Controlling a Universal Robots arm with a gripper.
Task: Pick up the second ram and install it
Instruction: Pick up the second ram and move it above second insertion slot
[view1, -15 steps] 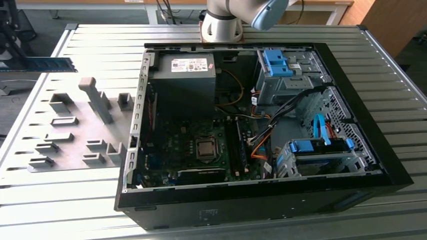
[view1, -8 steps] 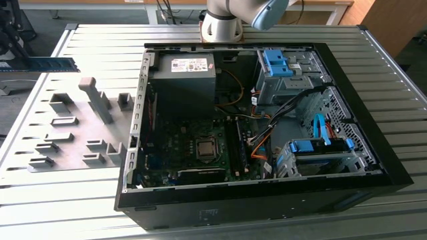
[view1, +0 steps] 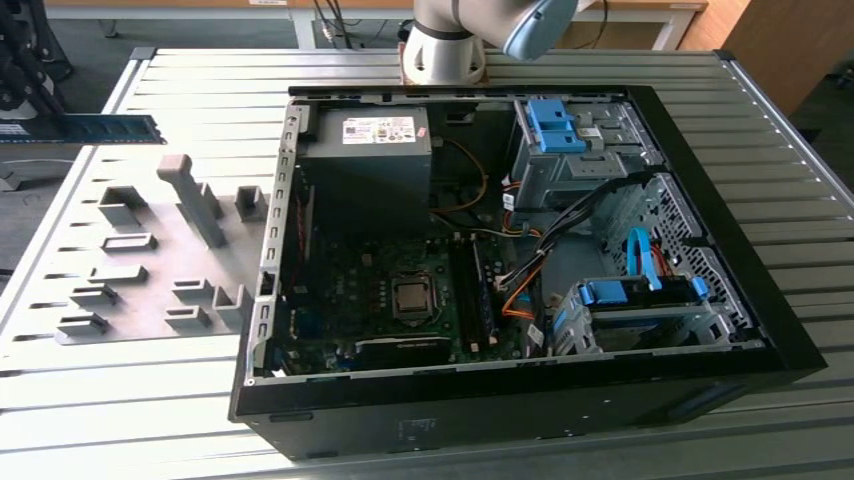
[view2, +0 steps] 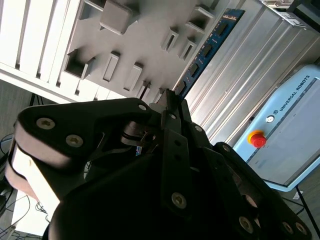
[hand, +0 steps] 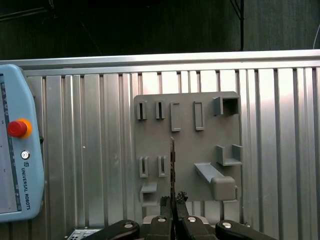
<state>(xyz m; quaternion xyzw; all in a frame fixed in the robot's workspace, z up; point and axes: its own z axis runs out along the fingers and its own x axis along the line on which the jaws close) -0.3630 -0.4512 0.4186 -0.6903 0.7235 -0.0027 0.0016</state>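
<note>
Ribbed metal slats make up the worktop (view1: 134, 400), which carries an open black computer case (view1: 534, 425) lying on its side towards the exterior view's right and a gray holder plate (view1: 147, 270) with small raised blocks towards its left. The arm's pale base (view1: 445, 50) stands at the far edge of the worktop, behind the case. The tool (hand: 173, 202) is clenched on the second ram (hand: 173, 160). In the first wrist view the dark fingers press against both faces of the strip partway along it, and the strip runs edge-on straight out from them, lined up over the middle of the holder plate. In the second wrist view the same strip (view2: 212, 42) reaches out of the black tool body, showing its dark green-blue face and a row of small black chips. In the exterior view the second ram (view1: 83, 128) sits level, long edge down, near the left border beyond the far end of the holder plate and well apart from the case. A light-blue control pendant (hand: 17, 160) with a red button (hand: 16, 128) lies on the worktop beside the plate.
</note>
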